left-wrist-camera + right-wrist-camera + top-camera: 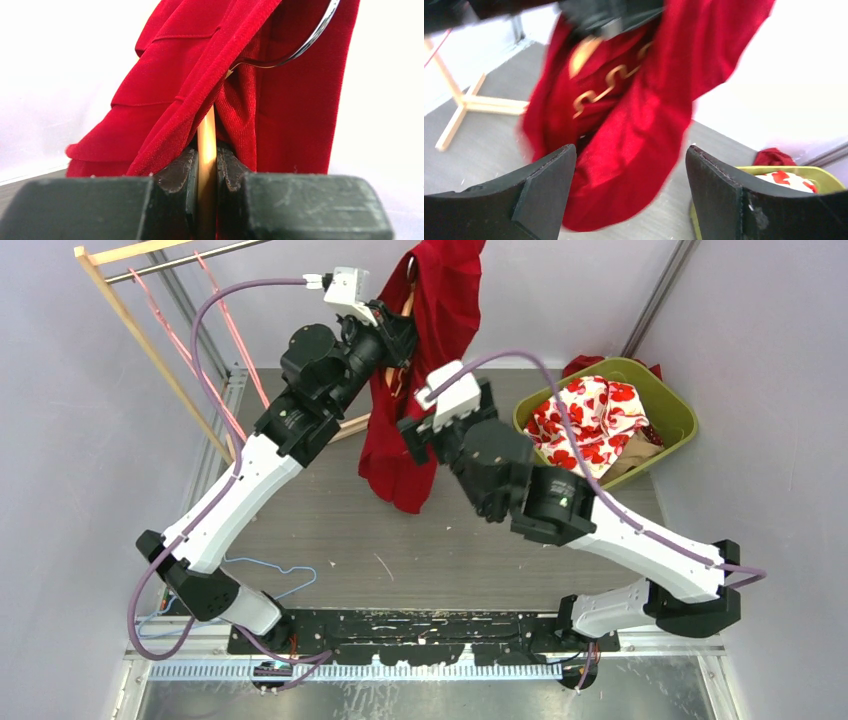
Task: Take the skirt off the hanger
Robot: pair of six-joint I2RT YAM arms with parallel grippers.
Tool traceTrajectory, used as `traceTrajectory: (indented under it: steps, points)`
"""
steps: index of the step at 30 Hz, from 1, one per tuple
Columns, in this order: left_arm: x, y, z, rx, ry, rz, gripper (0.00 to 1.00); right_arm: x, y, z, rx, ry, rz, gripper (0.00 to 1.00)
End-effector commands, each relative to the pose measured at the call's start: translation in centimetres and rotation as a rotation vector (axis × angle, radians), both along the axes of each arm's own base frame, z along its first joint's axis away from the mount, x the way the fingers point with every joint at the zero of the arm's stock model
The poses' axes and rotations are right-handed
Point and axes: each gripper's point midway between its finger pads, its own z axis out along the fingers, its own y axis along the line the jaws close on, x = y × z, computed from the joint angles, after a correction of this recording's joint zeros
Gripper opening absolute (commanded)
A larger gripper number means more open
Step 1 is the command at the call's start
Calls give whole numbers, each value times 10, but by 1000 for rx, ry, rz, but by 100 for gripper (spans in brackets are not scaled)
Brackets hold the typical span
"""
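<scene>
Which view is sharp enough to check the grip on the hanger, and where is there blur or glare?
Left wrist: crisp on the hanger pinched in the left gripper, background blown out white. Right wrist: the skirt smeared by motion, the fingers sharp. Top external: evenly lit, clear.

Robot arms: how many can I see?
2. The left arm reaches from bottom left up to the red skirt; the right arm reaches from bottom right, beside the green basket.

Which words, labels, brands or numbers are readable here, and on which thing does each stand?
None can be read. The skirt, the basket and the floral cloth carry no legible text. The gold curls on the skirt are blurred and look like ornament, not letters.
</scene>
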Motion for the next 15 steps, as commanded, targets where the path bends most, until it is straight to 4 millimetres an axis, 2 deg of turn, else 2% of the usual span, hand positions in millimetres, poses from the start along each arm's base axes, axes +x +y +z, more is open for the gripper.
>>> traceTrajectory:
  steps: [1,4,7,15]
  points:
    - [-48,21,81,-87,-217,-79,0,17,-38,50,41,-70,-85,82]
    - [-53,20,73,-59,-216,-102,0,31,-48,55,23,-81,-136,77]
    - [-57,19,65,-20,-206,-122,0,44,-54,59,28,-85,-166,76]
    - [-54,18,42,37,-176,-116,0,57,-30,69,19,-87,-100,77]
